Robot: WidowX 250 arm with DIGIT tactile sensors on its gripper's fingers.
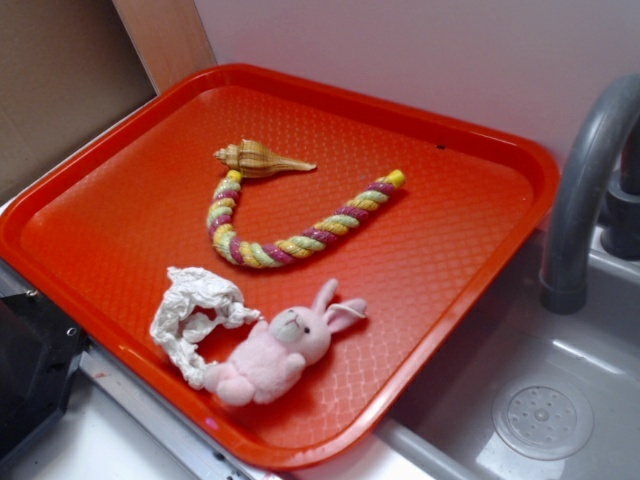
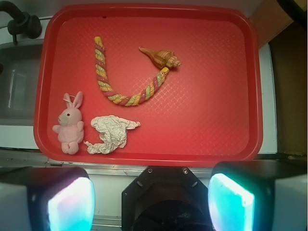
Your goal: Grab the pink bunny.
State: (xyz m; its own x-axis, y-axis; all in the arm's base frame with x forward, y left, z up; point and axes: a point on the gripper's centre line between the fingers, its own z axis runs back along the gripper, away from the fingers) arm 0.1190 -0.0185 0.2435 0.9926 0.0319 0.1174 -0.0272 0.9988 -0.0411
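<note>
The bunny point(image 2: 70, 124) lies on its back near the tray's point(image 2: 216, 120) near-left corner as the wrist camera sees it, ahead of the gripper point(image 2: 151, 199) and off to its left, well apart from it. Its ears point away from the gripper, and its feet lie toward the tray's near rim. In the exterior view the bunny point(image 1: 272, 351) rests on the orange-red tray point(image 1: 130, 200) close to the front edge, ears up and to the right.

The gripper's two pads point(image 2: 72, 204) show at the bottom of the wrist view, spread wide with nothing between them, hanging above the counter short of the tray's near rim.

Just right of the bunny, touching or nearly touching it, sits a crumpled white paper wad point(image 2: 111, 133). Farther ahead of the gripper a striped rope point(image 2: 125, 79) bends in a U, and a shell point(image 2: 161, 57) lies at the rope's right end, touching it. A grey faucet point(image 1: 585, 190) and sink point(image 1: 540, 400) stand beside the tray, on the gripper's left.
</note>
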